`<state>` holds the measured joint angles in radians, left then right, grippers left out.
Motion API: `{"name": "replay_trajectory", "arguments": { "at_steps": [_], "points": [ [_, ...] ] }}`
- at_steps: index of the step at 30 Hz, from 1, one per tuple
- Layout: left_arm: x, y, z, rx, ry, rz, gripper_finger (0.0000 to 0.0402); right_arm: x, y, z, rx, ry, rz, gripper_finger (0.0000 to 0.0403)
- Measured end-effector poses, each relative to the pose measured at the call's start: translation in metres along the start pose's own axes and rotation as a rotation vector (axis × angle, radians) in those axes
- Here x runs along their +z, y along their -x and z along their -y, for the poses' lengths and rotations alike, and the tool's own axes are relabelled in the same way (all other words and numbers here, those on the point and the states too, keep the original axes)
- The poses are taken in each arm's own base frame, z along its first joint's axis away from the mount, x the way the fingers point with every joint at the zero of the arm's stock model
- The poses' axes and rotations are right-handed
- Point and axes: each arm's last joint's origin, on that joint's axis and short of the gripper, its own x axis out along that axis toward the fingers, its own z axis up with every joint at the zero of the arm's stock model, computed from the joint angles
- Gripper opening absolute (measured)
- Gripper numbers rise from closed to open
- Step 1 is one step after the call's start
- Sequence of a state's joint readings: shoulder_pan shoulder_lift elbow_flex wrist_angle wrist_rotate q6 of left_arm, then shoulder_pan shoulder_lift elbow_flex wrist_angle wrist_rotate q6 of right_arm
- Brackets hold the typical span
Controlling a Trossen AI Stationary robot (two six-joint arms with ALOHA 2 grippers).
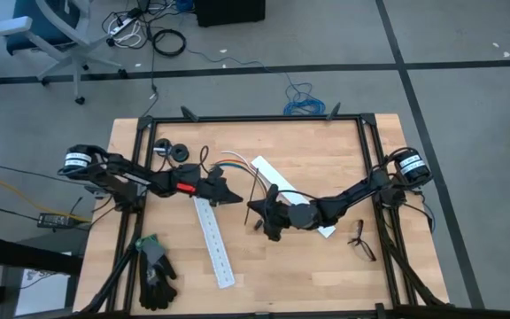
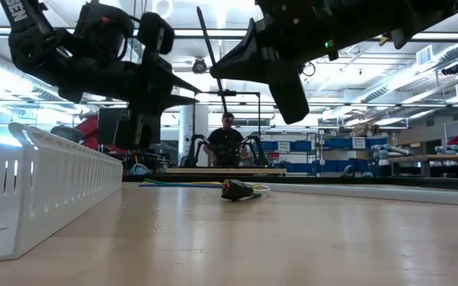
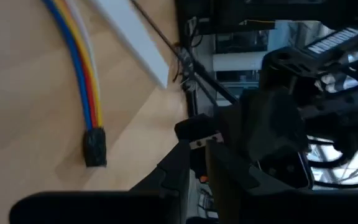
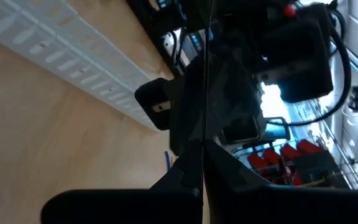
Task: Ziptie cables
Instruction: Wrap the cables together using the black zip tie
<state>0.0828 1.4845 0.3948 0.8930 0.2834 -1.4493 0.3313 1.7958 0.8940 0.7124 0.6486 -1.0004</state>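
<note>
Grey floor, office chair, lit shelving behind.

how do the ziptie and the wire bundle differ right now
The thin straight black plastic ziptie is pinched in the right gripper above the table; the curved multicoloured wire bundle lies loose on the wood. The ziptie is stiff and single-coloured; the bundle bends and has dark end plugs. Both are slender.

cables on table, behind both grippers; ziptie between
</note>
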Motion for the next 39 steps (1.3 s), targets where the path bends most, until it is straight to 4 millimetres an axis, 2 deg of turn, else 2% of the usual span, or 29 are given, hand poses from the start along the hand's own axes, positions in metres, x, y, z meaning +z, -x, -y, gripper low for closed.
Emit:
{"name": "replay_trajectory", "arguments": {
  "at_steps": [7, 14, 26, 30, 39],
  "points": [
    [0.003, -0.014, -0.008, 0.004, 0.015, -0.059, 0.0063, -0.004, -0.001, -0.005, 0.063, 0.038, -0.004, 0.0000],
    [0.016, -0.028, -0.010, -0.074, 0.035, -0.019, 0.0063, -0.006, -0.001, -0.010, 0.114, 0.078, -0.007, 0.0000],
    [0.026, -0.070, -0.010, -0.103, 0.071, -0.118, 0.0063, -0.003, 0.006, -0.015, 0.096, 0.195, -0.076, 0.0000],
    [0.030, -0.070, -0.010, -0.112, 0.104, -0.166, 0.0063, 0.002, 0.012, -0.020, 0.090, 0.212, -0.087, 0.0000],
    [0.034, -0.067, -0.010, -0.115, 0.166, -0.262, 0.0063, 0.000, 0.020, -0.030, 0.120, 0.206, -0.180, 0.0000]
  ]
}}
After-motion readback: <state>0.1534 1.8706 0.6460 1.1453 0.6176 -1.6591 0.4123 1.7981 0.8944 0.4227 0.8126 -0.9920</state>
